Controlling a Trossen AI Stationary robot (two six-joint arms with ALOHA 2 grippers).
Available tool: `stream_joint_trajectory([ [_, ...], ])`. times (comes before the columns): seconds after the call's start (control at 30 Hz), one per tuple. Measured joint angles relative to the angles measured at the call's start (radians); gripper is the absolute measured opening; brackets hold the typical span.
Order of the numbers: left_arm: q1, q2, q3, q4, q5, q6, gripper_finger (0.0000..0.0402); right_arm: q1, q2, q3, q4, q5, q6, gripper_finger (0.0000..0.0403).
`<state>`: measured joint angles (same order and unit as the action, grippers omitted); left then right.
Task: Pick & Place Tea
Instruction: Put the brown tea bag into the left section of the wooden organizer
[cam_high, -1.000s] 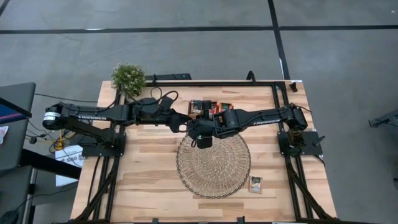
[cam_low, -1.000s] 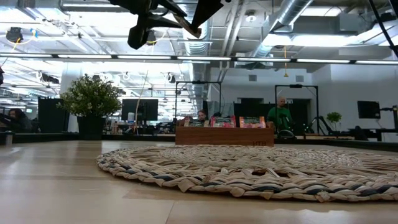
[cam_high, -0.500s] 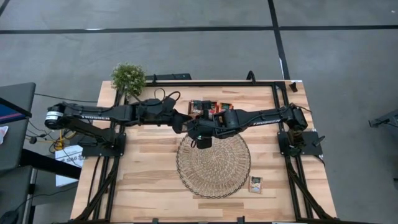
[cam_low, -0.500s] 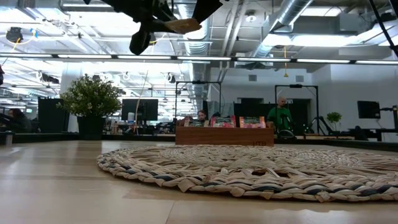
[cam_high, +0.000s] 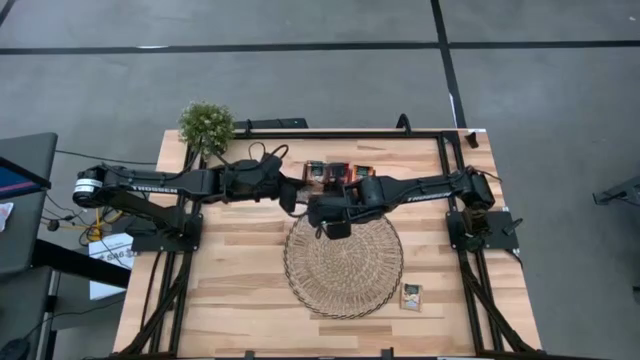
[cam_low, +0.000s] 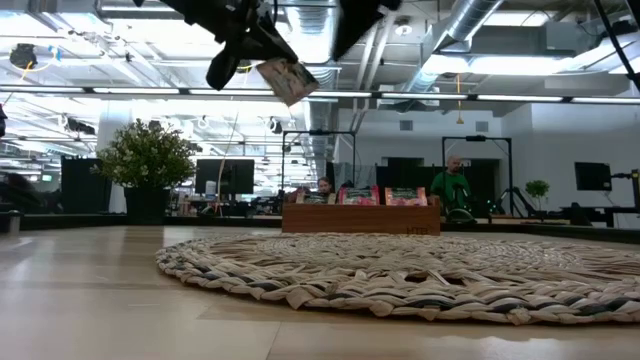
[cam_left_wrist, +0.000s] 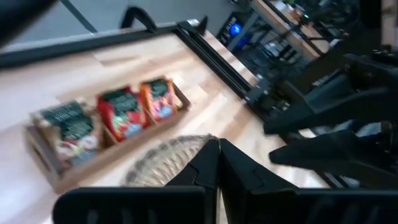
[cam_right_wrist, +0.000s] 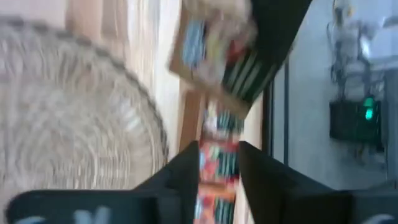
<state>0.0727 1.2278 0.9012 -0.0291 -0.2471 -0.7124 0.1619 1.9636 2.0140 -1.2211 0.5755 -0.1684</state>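
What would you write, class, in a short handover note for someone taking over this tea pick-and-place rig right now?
Left claw: shut on one tea sachet, in the air above the woven mat.
Right claw: open, holding nothing, close beside it.
Other sachets stand in the wooden tray; one loose sachet lies on the table beside the mat.
Done: one sachet lifted.
Left: set it down, probably in the wooden tray.

Bright overhead light; both wrist views motion-blurred.
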Motion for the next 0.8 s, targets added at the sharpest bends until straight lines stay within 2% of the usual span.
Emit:
stream_joint_trajectory([
  [0.13,0.002,0.000,0.000,0.000,-0.084,0.043,0.0000,-0.013,0.000,0.000,-0.197,0.001,0.139,0.0144],
  [0.3,0.040,0.027,0.000,0.004,-0.136,0.070,0.0000,-0.008,-0.030,-0.013,-0.347,0.001,0.260,0.0155],
  [0.4,0.077,0.058,0.000,0.047,-0.120,0.081,0.0000,0.015,-0.109,-0.066,-0.333,0.001,0.277,0.0147],
  [0.57,0.126,0.152,0.001,0.235,-0.009,0.157,0.0000,0.057,-0.303,-0.205,-0.245,0.000,0.339,0.0125],
  [0.8,0.189,0.311,0.000,0.410,0.064,0.257,0.0000,0.141,-0.602,-0.468,-0.116,-0.001,0.534,0.0117],
])
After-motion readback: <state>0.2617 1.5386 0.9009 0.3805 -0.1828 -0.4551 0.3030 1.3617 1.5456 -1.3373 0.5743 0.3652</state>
